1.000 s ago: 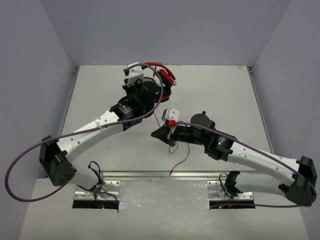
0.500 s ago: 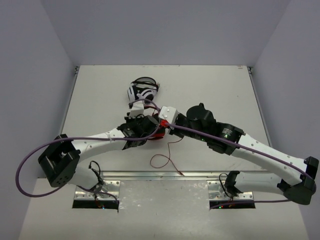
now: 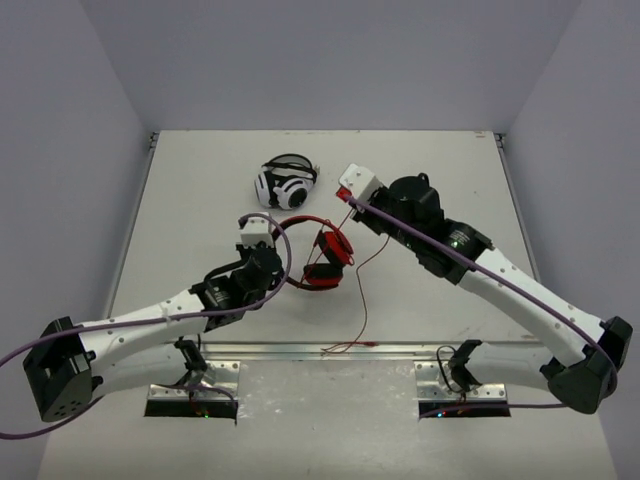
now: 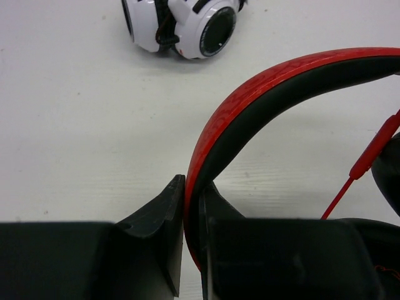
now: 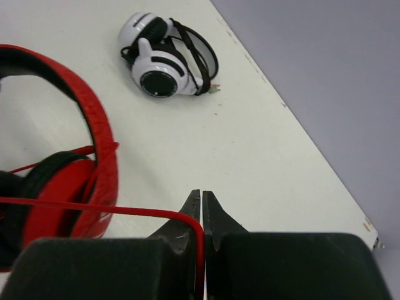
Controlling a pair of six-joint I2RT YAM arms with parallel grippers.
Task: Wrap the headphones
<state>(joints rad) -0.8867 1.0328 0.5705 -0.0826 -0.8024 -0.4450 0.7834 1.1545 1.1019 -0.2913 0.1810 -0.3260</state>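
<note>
Over the white desk (image 3: 440,180), gripping the red over-ear headphones (image 3: 330,250) by the red-and-black headband (image 4: 262,75) with the left tool (image 4: 192,187), pinching their long thin red cord (image 5: 94,206) tight in the right tool (image 5: 201,200).

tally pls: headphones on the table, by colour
red headphones: 1
white-and-black headphones: 1
total: 2
</note>
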